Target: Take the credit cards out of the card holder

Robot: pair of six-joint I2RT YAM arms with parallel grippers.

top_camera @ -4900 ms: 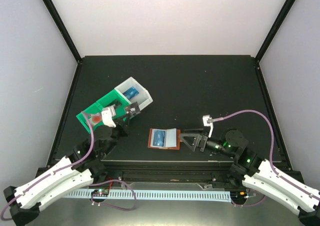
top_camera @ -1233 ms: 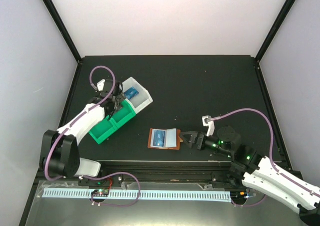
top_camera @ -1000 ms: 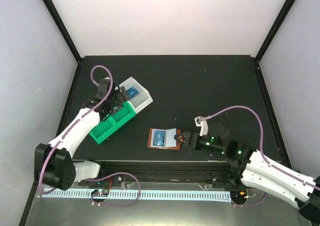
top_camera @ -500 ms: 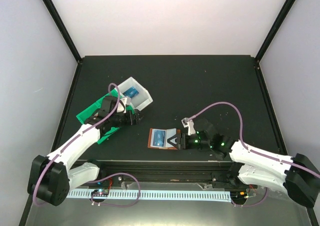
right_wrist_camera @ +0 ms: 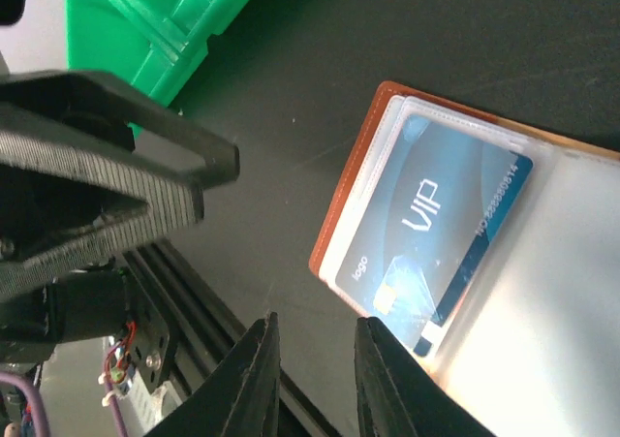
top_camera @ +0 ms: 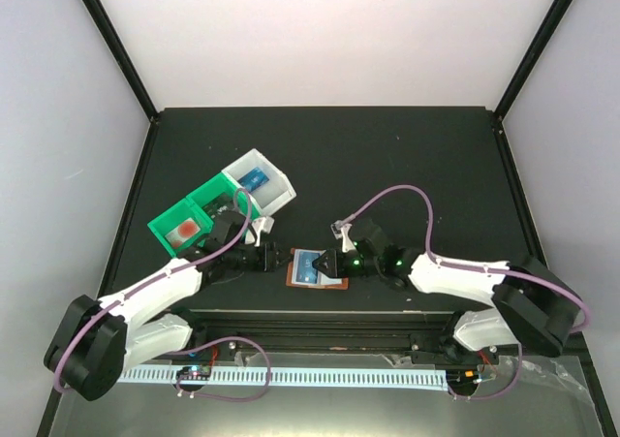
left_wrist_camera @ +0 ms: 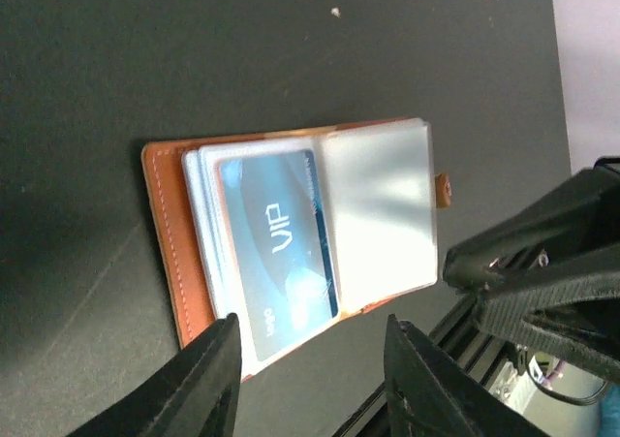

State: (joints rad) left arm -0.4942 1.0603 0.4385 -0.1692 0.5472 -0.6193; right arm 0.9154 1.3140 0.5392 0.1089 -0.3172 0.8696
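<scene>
Top view first, starting from the near edge. Both arms stretch low and almost flat across the black table (top_camera: 387, 156) from their bases at the bottom corners. They angle inward and meet just below the middle of the frame. The left gripper (top_camera: 278, 259) points right and the right gripper (top_camera: 326, 264) points left, nose to nose, with the card holder (top_camera: 302, 280) between them. The holder lies open and flat, brown cover down and clear pockets up. The left claw sits just off its left edge, and the right one hangs over its right half.

Left wrist view: the fingers (left_wrist_camera: 218, 379) are spread fairly wide with nothing gripped between them. The holder spans mid-frame, with a blue VIP card (left_wrist_camera: 276, 238) in one pocket and the pocket beside it looking empty. The other arm's black claw pokes in at the right edge.

Right wrist view: the gap between the fingers (right_wrist_camera: 257, 379) is narrow, and they're low by the holder's near corner. Honestly can't tell if one pad touches the pocket edge or is just above it.

Farther back, up and left of the holder, sits the green-and-white bin tray (top_camera: 205, 204). It has another blue card (top_camera: 256, 178) in its white compartment and something red (top_camera: 184, 230) in a green one.
</scene>
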